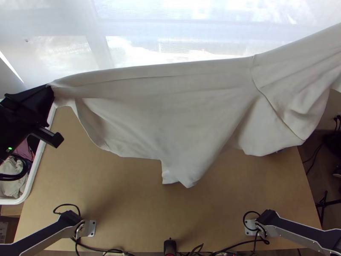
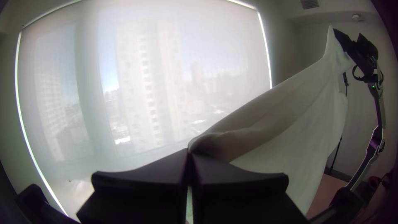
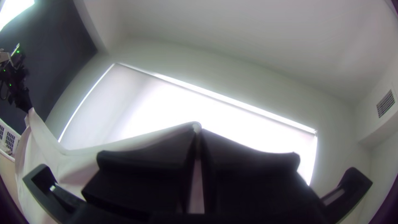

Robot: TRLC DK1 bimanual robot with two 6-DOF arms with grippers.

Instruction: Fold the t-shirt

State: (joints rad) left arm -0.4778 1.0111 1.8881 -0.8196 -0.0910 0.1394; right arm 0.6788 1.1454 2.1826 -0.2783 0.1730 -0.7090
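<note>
Presently shows the preparatory spread of the t-shirt (image 1: 170,106), aloft over the table (image 1: 106,187) and clamped, apparently near its edges, in the closed jaws of left gripper (image 2: 189,152) and right gripper (image 3: 198,132), and next calls for lowering flat.

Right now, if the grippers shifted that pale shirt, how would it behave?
The shirt would likely prove floppy: it sags in folds below the edge drawn taut between the left gripper and right gripper. Its lower part, held by neither, would probably swing.
</note>
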